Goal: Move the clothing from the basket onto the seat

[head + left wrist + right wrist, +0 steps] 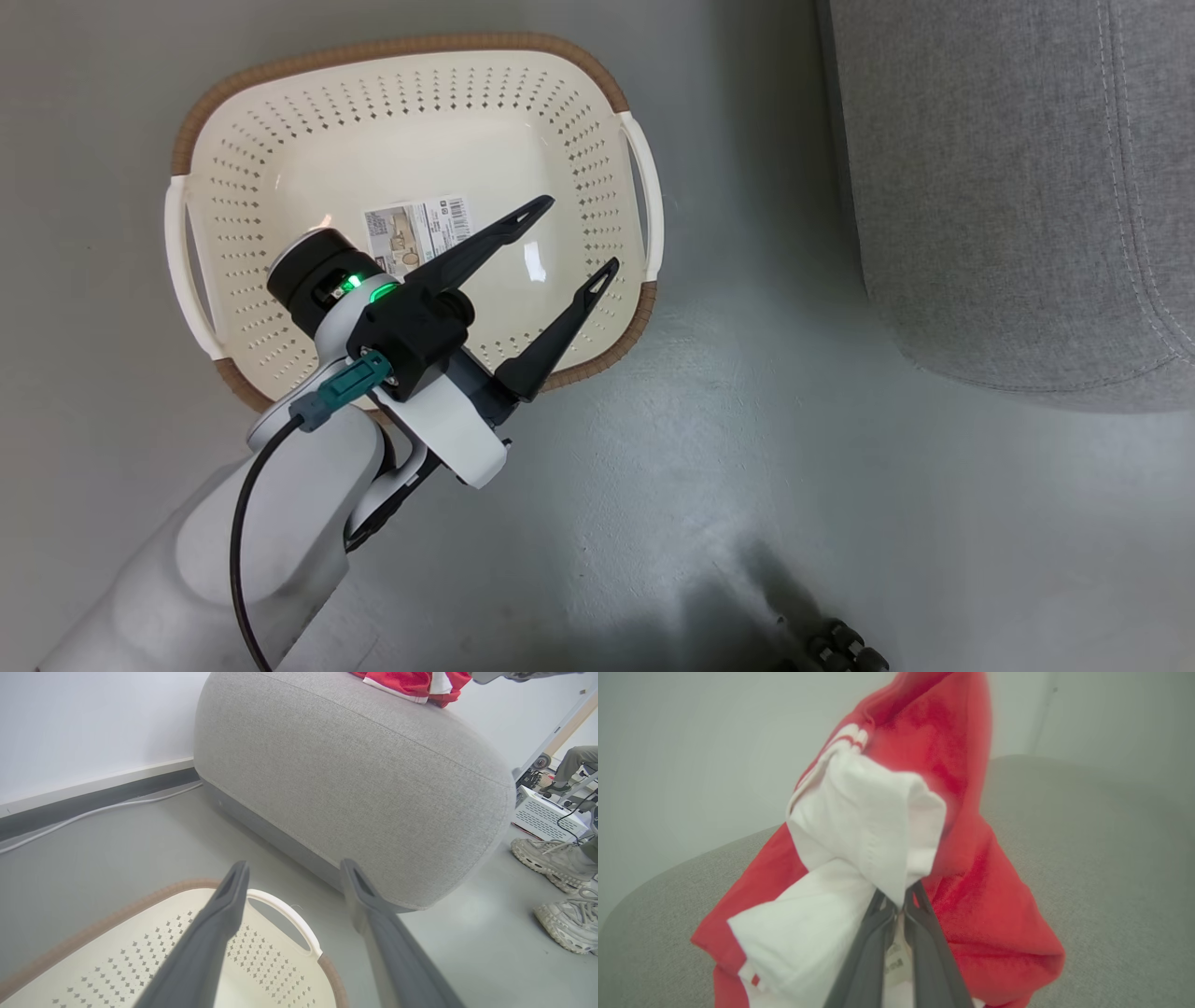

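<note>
The cream basket (280,177) with its brown rim sits on the floor, holding just the paper label (415,227) on its bottom. My left gripper (579,235) hovers open over the basket's right half with nothing between its fingers; the left wrist view shows that gripper (294,872) above the basket's handle (289,917). The grey seat (1008,187) stands to the right. On top of the seat (355,765) lies red and white clothing (411,683). In the right wrist view my right gripper (896,900) is shut on a red and white garment (962,858) bunched over the seat (1101,858).
Grey floor (747,467) separates basket and seat. A person's pale shoes (556,858) stand on the floor to the right of the seat. A white perforated box (546,816) and cables lie behind them. A wall with a dark skirting and a cable (93,812) runs behind.
</note>
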Robot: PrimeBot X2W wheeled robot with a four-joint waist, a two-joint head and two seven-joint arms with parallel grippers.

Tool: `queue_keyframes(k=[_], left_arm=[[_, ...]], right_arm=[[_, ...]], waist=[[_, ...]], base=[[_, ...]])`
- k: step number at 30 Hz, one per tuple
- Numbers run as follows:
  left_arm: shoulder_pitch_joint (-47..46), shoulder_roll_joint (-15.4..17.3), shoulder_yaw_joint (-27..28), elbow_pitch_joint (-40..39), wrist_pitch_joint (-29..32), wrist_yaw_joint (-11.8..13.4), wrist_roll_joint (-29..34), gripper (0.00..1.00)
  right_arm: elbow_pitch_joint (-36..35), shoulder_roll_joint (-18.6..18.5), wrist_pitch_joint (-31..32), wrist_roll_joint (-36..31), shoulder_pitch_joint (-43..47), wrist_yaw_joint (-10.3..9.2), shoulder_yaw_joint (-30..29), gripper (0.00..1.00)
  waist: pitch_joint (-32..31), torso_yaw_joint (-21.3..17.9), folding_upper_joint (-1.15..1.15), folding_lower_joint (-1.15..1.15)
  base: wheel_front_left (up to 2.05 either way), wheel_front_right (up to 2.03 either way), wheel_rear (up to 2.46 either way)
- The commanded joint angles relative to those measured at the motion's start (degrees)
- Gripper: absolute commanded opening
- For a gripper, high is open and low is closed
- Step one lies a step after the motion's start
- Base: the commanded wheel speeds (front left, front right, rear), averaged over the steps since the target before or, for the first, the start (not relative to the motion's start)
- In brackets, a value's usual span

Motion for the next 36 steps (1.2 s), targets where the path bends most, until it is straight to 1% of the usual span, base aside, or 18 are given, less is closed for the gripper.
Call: queue_keyframes(k=[1,9,12,18,22,27,36], left_arm=[[-0.7,0.6,1.6,-1.1,-0.4,-0.2,-0.3,1.00],[-0.2,-1.3,2.1,0.6,-0.7,-0.2,-0.8,1.00],[0.4,-3.3,2.6,1.0,-0.8,-0.2,-0.8,1.00],[2.3,-5.5,4.7,1.6,-0.8,-0.2,-0.9,1.00],[3.8,-6.7,7.3,2.5,-0.8,-0.2,-0.4,1.00],[6.0,-8.5,10.6,4.1,-0.8,-0.2,-0.1,1.00],[10.2,-11.1,19.0,6.4,-0.8,-0.2,1.2,1.00]], right_arm=[[-1.0,-1.6,-0.6,0.6,1.2,0.07,0.6,1.00],[-3.2,-1.6,-0.8,5.8,4.7,0.07,7.7,1.00],[-4.9,-1.4,-0.8,9.4,8.0,0.07,11.9,1.00],[-6.5,-0.7,-0.8,12.4,12.4,0.07,16.9,1.00],[-7.4,0.0,-0.8,14.8,15.0,0.07,21.0,1.00],[-8.1,-0.5,-0.8,17.7,18.5,0.07,26.8,1.00],[-12.4,-0.5,-0.8,23.8,24.7,0.07,37.4,1.00]], waist=[[-0.5,0.3,0.00,0.00],[-4.1,1.6,0.00,0.00],[-7.1,2.8,0.00,0.00],[-11.8,4.9,0.00,0.00],[-15.2,6.8,0.00,0.00],[-19.3,9.1,0.00,0.00],[-26.4,12.9,0.00,0.00]], base=[[0.00,0.00,0.00],[0.00,0.00,0.00],[0.00,0.00,0.00],[0.00,0.00,0.00],[0.00,0.00,0.00],[0.00,0.00,0.00],[0.00,0.00,0.00]])
